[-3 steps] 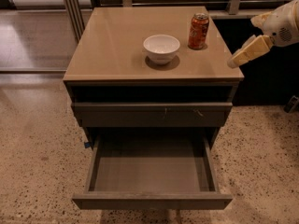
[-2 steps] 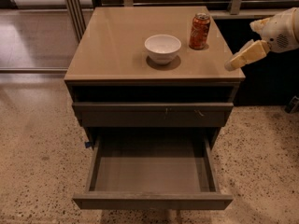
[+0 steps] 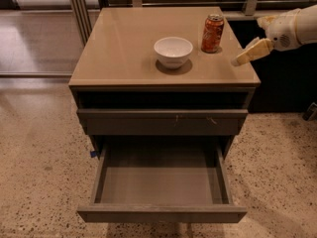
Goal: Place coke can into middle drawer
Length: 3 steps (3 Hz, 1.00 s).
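One view only, looking down at the front of a cabinet.

Coke can (image 3: 213, 33): stands upright on the cabinet top (image 3: 124, 43), in the back right part. Long axis vertical, silver top up, base flat on the surface. Red-orange side with white lettering faces the camera; lettering too small to read.

White bowl (image 3: 173, 51): on the same top, left of the can and a little nearer the front edge. Mouth up. Near the can, not touching it.

Gripper (image 3: 250, 52): comes in from the right edge of the picture on a white arm. Its tan end slants down and to the left, hanging about over the right edge of the cabinet top. Right of the can, near it, with a clear gap between. Open. It grips nothing that shows.

Below the top: a dark slot (image 3: 161, 99), then a closed grey drawer front (image 3: 162, 122) with small marks near its upper edge.

Middle drawer (image 3: 161, 180): pulled well out toward the camera, below the closed front. Wide, shallow, flat grey floor in full view, low side walls, plain front. Can is well apart from it, up on the top.

Small blue bit (image 3: 94, 153) by the drawer's left side, possibly tape.

Speckled floor (image 3: 39, 148) around the cabinet
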Available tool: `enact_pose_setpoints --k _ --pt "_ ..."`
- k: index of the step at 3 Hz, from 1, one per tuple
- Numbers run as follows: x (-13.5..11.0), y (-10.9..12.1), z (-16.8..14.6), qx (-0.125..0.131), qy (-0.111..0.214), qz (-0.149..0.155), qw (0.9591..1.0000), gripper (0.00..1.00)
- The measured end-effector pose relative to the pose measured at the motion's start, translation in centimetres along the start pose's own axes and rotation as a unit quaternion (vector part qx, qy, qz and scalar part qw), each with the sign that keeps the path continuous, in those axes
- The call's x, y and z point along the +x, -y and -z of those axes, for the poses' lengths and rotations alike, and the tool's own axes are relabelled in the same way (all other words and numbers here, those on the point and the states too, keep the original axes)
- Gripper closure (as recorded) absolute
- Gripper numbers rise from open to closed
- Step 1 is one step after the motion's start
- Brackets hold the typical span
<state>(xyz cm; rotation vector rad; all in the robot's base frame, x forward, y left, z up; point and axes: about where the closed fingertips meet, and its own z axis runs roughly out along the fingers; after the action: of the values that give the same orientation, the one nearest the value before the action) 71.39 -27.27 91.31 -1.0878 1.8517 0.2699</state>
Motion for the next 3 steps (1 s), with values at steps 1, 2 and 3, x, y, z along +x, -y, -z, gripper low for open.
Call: enact_pose_setpoints --k 1,2,3 --pt "-0.6 2.8 -2.3 0.004 0.001 0.014 0.9999 0.0" --pt "-2.2 5.7 -6.5 0.008 0.007 0.018 0.9998 0.0" --pt "-2.6 6.1 -6.3 0.015 0.012 0.023 0.9996 0.0"
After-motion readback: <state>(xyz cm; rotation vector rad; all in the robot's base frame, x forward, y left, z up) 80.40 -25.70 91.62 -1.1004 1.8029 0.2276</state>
